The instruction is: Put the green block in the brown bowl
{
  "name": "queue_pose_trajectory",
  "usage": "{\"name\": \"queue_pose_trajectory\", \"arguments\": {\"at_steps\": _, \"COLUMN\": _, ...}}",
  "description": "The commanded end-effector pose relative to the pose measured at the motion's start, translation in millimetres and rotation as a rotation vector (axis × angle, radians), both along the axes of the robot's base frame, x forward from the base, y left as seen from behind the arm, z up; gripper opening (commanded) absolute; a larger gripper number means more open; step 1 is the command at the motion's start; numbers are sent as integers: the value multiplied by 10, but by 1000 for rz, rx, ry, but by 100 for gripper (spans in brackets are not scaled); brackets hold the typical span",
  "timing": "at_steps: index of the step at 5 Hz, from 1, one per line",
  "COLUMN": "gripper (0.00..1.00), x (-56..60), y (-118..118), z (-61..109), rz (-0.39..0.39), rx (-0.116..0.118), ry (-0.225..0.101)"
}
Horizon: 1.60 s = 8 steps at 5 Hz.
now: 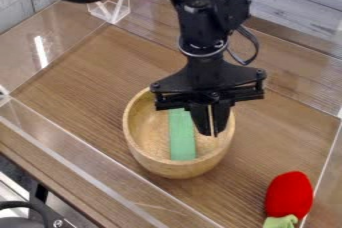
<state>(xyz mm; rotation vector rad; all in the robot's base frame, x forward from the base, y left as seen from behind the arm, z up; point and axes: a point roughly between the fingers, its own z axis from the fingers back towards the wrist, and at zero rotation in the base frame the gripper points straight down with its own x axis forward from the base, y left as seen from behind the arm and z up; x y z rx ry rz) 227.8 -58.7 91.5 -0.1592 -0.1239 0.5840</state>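
The green block (181, 137) lies flat inside the brown bowl (138, 140), reaching from its far wall toward its near wall. My gripper (209, 120) points down over the right half of the bowl, just right of the block and free of it. Its dark fingers stand a little apart with nothing between them. Their tips hang at about the level of the rim.
A red rounded toy with a green tip (287, 194) lies at the front right of the wooden table. Clear plastic walls (54, 47) enclose the work area on the left and in front. A small clear stand (110, 8) sits at the back.
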Motion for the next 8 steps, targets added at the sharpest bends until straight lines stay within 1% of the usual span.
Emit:
{"name": "queue_pose_trajectory", "arguments": {"at_steps": 1, "gripper": 0, "x": 95, "y": 26, "z": 98, "rz": -21, "rx": -9, "ry": -48}}
{"name": "queue_pose_trajectory", "arguments": {"at_steps": 2, "gripper": 0, "x": 75, "y": 74, "z": 149, "rz": -15, "rx": -8, "ry": -52}}
{"name": "queue_pose_trajectory", "arguments": {"at_steps": 3, "gripper": 100, "x": 91, "y": 72, "z": 267, "rz": -28, "rx": -10, "ry": -57}}
{"name": "queue_pose_trajectory", "arguments": {"at_steps": 4, "gripper": 100, "x": 147, "y": 87, "z": 428, "rz": -40, "rx": -19, "ry": -77}}
{"name": "queue_pose_trajectory", "arguments": {"at_steps": 5, "gripper": 100, "x": 241, "y": 160, "z": 560, "rz": -48, "rx": -21, "ry": -92}}
{"name": "queue_pose_trajectory", "arguments": {"at_steps": 6, "gripper": 100, "x": 410, "y": 263, "z": 747, "rz": -90, "rx": -10, "ry": -129}}
{"name": "queue_pose_trajectory", "arguments": {"at_steps": 7, "gripper": 100, "x": 558, "y": 434, "z": 801, "rz": -165, "rx": 8, "ry": -158}}
{"name": "queue_pose_trajectory", "arguments": {"at_steps": 8, "gripper": 100, "x": 665, "y": 701, "z": 754, "rz": -159, "rx": 29, "ry": -175}}
